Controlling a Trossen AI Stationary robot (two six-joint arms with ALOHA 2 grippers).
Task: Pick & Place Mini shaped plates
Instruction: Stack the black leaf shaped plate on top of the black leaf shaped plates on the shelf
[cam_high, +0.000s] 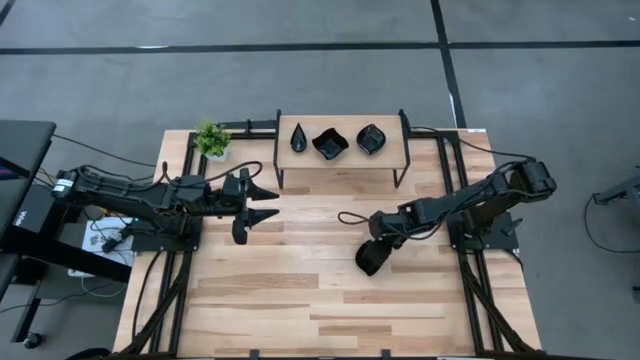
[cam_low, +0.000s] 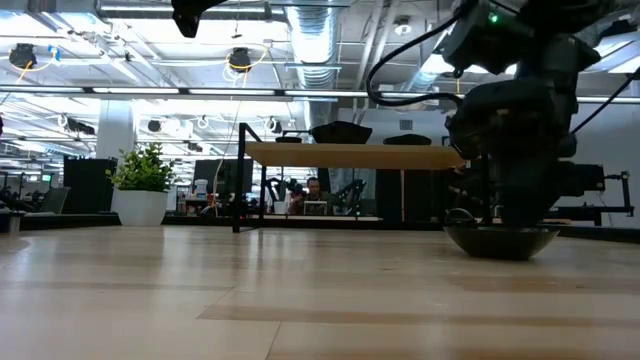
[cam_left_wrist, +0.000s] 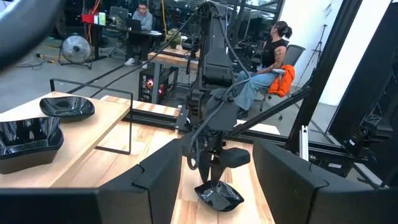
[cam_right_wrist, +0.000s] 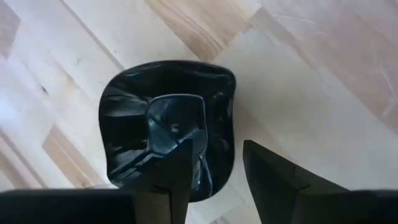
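We see left gripper (cam_high: 262, 203) left of shelf (cam_high: 342, 160), fingers spread, empty. Three mini shaped plates (cam_high: 330, 143) sit on shelf (potted plant (cam_high: 211, 139) beside it). Right gripper (cam_high: 368, 258) before shelf, fingers straddling rim of fourth plate (cam_right_wrist: 168, 127) on table (cam_high: 300, 300), apparently slack.

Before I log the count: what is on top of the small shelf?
Three black plates sit in a row on the shelf: a narrow one, a wavy square, a rounder one. Nothing is under the shelf top.
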